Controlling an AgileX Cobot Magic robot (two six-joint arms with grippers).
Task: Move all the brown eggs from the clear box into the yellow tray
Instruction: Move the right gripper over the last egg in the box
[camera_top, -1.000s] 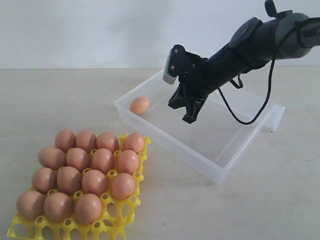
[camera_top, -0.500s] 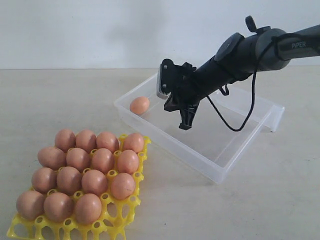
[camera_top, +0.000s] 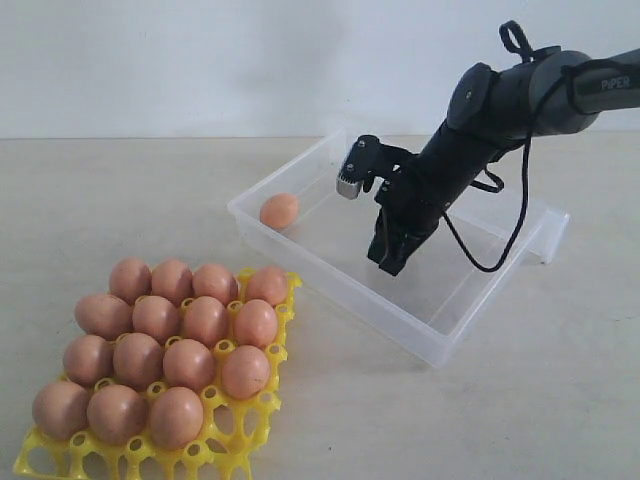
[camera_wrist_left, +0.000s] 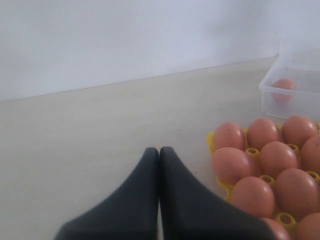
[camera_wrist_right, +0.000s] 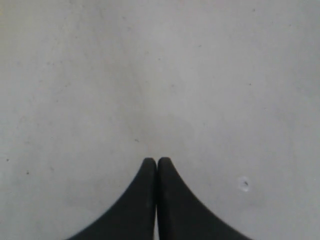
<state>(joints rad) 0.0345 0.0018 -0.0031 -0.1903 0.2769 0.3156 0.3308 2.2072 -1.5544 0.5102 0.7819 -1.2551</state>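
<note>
Pale tabletop (camera_top: 120, 200), white wall (camera_top: 200, 60) behind. Right gripper (camera_top: 388, 262) is hanging over the clear box (camera_top: 330, 285), jaws pressed together, holding nothing. One brown egg (camera_top: 279, 210) is lying in the box's corner, ten o'clock from the tips. The other eggs (camera_top: 189, 362) are sitting in the yellow tray (camera_top: 232, 440) at seven o'clock. Left gripper (camera_wrist_left: 159, 152) is idling near the tray, jaws likewise together. Risk: reaching over unopened, the tips could be knocking the egg against the box's side and cracking it.
</note>
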